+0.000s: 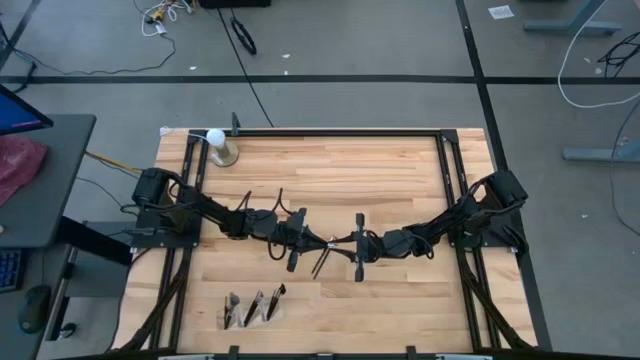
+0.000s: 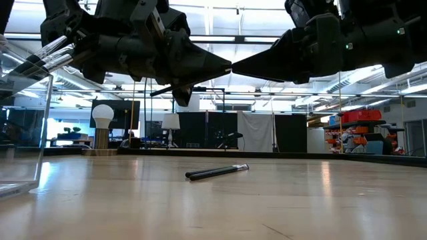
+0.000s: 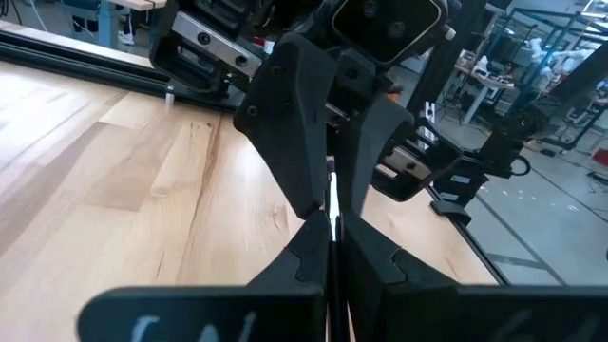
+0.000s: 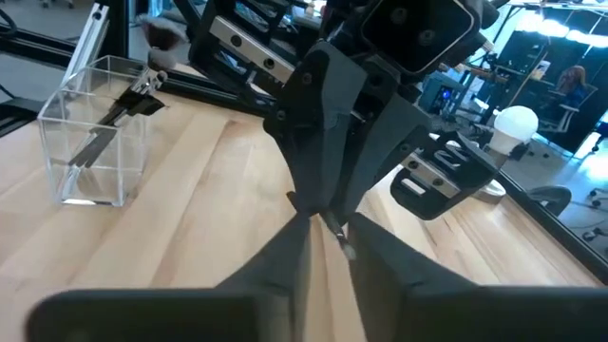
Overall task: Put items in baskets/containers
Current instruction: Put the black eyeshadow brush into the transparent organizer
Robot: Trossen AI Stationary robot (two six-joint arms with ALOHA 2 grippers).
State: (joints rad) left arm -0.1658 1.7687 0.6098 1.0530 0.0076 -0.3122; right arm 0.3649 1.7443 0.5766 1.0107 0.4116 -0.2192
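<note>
Both grippers hang above the middle of the table, tip to tip: my left gripper (image 1: 322, 241) (image 2: 223, 65) and my right gripper (image 1: 345, 242) (image 2: 240, 67). The left one is shut on one thin dark brush with a silvery ferrule (image 3: 332, 204), which is level between them. Two more dark brushes (image 1: 323, 262) (image 2: 217, 172) lie flat on the wood below them. The clear organizer (image 1: 250, 308) (image 4: 100, 142) stands near the table's near edge, left of centre. Brushes lean upright in its side-by-side compartments. My left gripper pinches the thin brush (image 3: 332, 237) between its two fingers. The brush lies along the fingers, level and lifted clear of the table. My right gripper comes level from the table's right and is closing on the brush's other end by the silvery ferrule (image 4: 344, 237); how far back it reaches is hidden.
A white ball on a metal stand (image 1: 215, 140) (image 2: 102, 117) sits at the far left corner. Black rails (image 1: 450, 200) frame the table's sides and far edge. Bare wood (image 1: 400, 310) lies to the right of the organizer.
</note>
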